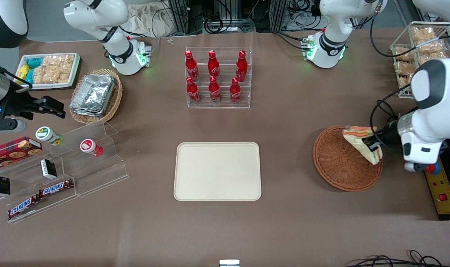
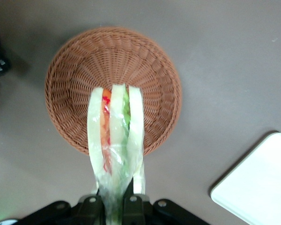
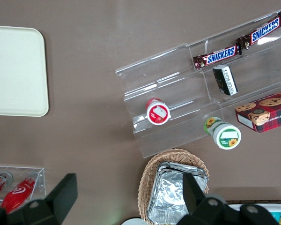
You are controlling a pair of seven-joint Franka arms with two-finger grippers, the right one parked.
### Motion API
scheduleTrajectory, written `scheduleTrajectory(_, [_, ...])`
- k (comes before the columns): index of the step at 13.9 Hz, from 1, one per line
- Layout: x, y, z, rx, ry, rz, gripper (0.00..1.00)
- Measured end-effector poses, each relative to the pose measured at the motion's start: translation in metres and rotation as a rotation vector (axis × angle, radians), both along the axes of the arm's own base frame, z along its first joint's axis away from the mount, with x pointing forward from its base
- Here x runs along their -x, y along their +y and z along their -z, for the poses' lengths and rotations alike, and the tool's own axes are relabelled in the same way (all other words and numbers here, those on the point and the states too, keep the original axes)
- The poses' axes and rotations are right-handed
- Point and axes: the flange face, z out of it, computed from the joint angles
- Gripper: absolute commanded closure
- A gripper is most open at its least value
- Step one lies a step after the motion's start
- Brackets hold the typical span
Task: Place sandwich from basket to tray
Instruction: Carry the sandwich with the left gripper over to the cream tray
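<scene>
Sandwich (image 2: 116,136) hangs in pincer (image 2: 116,204) above basket (image 2: 75,70).

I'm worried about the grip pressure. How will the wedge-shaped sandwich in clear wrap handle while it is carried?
The wrapped wedge sandwich is probably soft: the left hand is shut on its narrow end, which looks pinched. The clear film may be slippery. It hangs over the round reddish-brown wicker basket without drooping, so it seems light and fairly firm.
</scene>
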Motion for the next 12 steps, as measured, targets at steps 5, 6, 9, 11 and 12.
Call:
scheduleTrajectory(5, [0.006, -0.079, -0.018, 0.038, -0.030, 0.199, 1.00])
scheduleTrajectory(6, [0.011, -0.109, -0.016, 0.054, -0.031, 0.277, 1.00])
scheduleTrajectory(9, [0.023, -0.197, 0.002, 0.040, -0.069, 0.483, 1.00])
scheduleTrajectory(11, [0.026, -0.255, 0.037, -0.007, -0.101, 0.603, 1.00])
scheduleTrajectory(12, [0.026, -0.280, 0.059, -0.011, -0.111, 0.647, 1.00])
